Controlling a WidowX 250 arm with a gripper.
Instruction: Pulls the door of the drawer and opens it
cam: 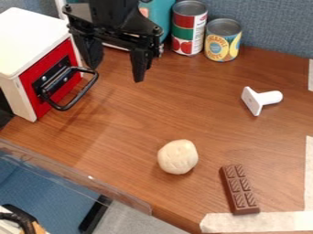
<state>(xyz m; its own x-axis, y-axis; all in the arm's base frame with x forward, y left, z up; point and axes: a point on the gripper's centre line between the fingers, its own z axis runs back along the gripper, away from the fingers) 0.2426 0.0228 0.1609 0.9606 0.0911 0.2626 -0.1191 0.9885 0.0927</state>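
Note:
The black gripper hangs at the upper left of the camera view, its two fingers spread wide with nothing between them. Below and left of it is a white box-shaped drawer unit with a red front. A black looped handle sticks out from that front toward the right. The red front sits flush in the white frame. The gripper is up and to the right of the handle, apart from it.
Two cans, one red and green and one yellow, stand at the back. A white T-shaped piece, a pale round lump and a chocolate bar lie on the wooden table. A clear barrier runs along the front-left edge.

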